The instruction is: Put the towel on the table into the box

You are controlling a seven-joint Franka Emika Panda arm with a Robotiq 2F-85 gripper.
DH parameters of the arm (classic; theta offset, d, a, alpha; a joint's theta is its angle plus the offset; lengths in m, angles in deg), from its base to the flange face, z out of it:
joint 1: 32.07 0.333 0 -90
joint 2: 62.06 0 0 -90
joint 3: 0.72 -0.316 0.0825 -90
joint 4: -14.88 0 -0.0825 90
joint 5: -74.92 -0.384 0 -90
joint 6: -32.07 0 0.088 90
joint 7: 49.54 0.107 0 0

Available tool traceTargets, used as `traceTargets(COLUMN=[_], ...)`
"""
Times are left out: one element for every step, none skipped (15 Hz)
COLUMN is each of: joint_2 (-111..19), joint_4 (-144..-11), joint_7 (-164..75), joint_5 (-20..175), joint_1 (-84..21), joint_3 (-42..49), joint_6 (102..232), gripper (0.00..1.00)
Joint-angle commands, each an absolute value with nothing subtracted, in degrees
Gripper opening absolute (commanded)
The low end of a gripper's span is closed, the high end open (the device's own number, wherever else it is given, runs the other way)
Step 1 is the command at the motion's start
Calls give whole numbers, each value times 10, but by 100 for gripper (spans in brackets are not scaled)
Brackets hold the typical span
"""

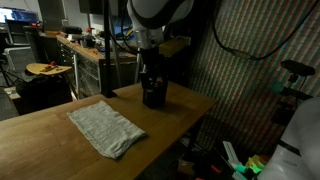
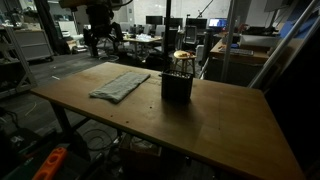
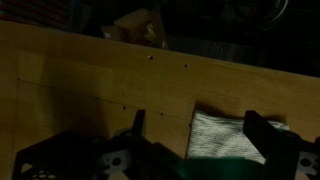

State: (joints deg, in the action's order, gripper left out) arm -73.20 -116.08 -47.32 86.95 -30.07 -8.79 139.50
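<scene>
Wrist view: my gripper (image 3: 197,128) has its fingers wide apart, clear of the towel (image 3: 225,135), which lies flat on the table (image 3: 90,80) beyond them. It is pale grey with a ribbed weave. Both exterior views add the box (image 1: 153,93) (image 2: 177,86): black, upright, near the towel but apart from it. There the towel reads as a rumpled rectangle with uneven edges, outside the box.

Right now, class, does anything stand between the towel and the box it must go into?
Nothing visible does. The towel lies flat on the table, apart from the box, with only bare wood between them in both exterior views. The open gripper has nothing between it and the towel.
</scene>
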Motion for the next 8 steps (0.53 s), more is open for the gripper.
traceTargets(joint_2=[-718, -712, -707, -701, -692, -683, -673, -659], joint_4=[-1159, -1162, -1166, -1168, -1170, -1172, -1171, -1167], joint_7=[-498, -505, -512, -519, -525, -534, -543, -551], joint_5=[836, 823, 810, 797, 786, 777, 772, 775], joint_1=[-278, -274, -271, -268, -266, -265, -264, -264], joint_3=[-78, -78, -77, -77, -77, -77, -78, -79], joint_6=[1470, 1501, 1536, 1569, 1607, 1643, 1674, 1705], gripper=[100, 100, 100, 100, 100, 100, 100, 100])
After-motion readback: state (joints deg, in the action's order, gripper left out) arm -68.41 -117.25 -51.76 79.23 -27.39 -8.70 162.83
